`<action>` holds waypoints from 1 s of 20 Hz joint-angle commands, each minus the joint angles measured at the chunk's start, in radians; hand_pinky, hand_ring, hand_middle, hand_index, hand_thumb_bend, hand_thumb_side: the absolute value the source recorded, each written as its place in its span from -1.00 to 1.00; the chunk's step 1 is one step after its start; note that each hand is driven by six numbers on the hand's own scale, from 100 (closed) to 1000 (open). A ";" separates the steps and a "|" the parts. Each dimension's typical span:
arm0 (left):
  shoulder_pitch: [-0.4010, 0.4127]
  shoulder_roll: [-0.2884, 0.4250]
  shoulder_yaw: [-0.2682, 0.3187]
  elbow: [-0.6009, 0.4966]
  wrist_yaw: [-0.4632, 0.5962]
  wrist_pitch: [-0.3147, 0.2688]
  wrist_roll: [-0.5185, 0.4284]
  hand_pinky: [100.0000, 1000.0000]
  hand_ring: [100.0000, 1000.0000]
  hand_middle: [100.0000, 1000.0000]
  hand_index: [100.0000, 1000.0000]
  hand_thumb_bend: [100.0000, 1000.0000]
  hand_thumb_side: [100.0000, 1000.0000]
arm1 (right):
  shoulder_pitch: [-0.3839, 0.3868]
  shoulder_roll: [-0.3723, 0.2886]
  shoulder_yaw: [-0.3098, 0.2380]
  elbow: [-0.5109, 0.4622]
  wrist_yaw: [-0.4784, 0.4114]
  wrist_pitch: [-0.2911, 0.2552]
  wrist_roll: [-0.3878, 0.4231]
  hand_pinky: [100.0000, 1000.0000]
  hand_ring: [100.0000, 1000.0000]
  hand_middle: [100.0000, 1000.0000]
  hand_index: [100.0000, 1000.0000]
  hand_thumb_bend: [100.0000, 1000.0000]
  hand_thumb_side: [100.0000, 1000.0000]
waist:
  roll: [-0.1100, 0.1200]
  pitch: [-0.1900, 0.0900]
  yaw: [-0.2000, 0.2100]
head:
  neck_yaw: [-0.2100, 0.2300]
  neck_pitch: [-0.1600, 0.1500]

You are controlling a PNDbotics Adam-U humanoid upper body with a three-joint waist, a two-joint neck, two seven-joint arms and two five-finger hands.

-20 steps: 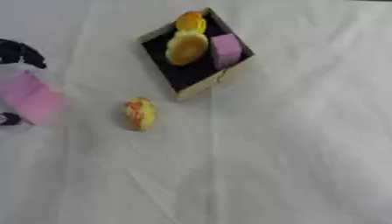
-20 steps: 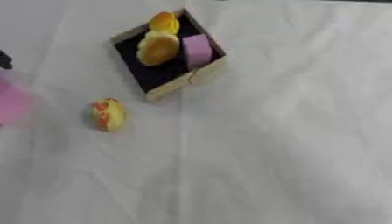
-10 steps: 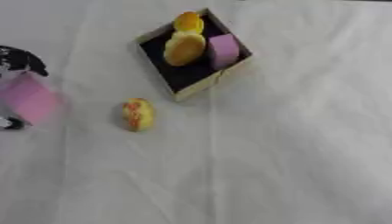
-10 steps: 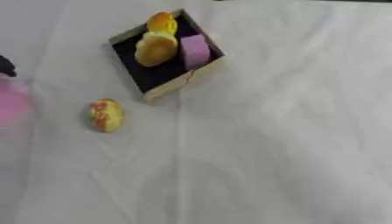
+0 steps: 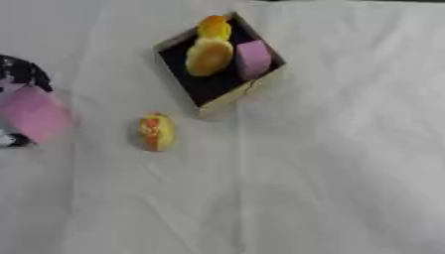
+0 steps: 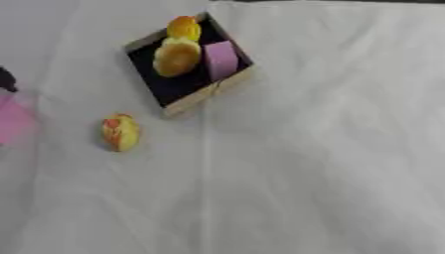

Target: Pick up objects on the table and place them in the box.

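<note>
- While I scan from the left edge, my left robot hand shows black at the border, its fingers curled round a pink block; the right robot hand shows in neither view.
- I judge the pink block light and stiff, with flat faces that suit a pinch across two opposite sides.
- Next comes the yellow-and-orange oval thing, lying alone on the white-clothed bench, just left of and below the box. I judge it small, rounded and liable to roll, so I would close on its narrow middle from above.
- Further right, the box already holds two yellow-orange pieces and a second pink block.
- I get the left robot hand on the block clearly in the left eye view; the right eye view keeps only a dark sliver and part of the pink.
</note>
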 commanded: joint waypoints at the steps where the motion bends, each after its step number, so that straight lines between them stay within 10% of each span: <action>1: -0.019 0.022 0.008 -0.009 -0.003 0.002 0.030 0.47 0.49 0.26 0.46 -0.21 -0.68 | -0.005 -0.018 -0.014 -0.014 -0.006 0.009 -0.001 1.00 0.98 0.34 0.56 -1.00 -0.21 | 0.017 -0.041 -0.002 | 0.002 -0.012; 7: -0.022 0.025 -0.001 -0.027 -0.095 -0.018 0.112 0.17 0.10 0.00 0.23 0.07 -0.68 | -0.007 -0.014 -0.010 -0.014 -0.015 0.012 0.007 1.00 0.98 0.33 0.56 -1.00 -0.20 | 0.017 -0.043 -0.006 | 0.003 -0.010; 20: -0.138 -0.030 -0.010 -0.155 0.127 0.001 0.113 0.02 -0.11 -0.22 -0.01 -0.82 -0.87 | -0.019 -0.023 -0.010 -0.014 -0.024 0.003 0.006 1.00 0.97 0.32 0.56 -1.00 -0.19 | 0.019 -0.048 -0.010 | -0.060 0.018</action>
